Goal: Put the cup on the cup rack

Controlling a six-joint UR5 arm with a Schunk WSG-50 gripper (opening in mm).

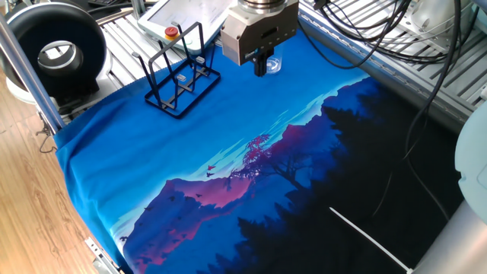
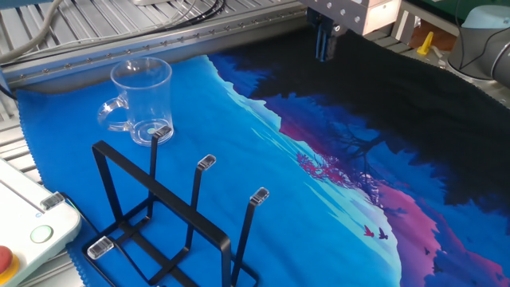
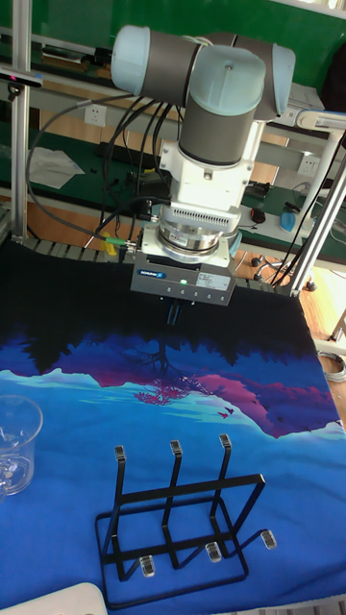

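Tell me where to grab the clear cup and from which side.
Take the cup by its rim wall from straight above, one finger inside, one outside, away from the handle. It stands upright, mouth open; the cup rack close beside it would likely crowd a sideways approach.

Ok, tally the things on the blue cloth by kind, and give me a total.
Clear cup: 1
Black wire rack: 1
Total: 2
The end effector hangs above the cloth and is not counted.
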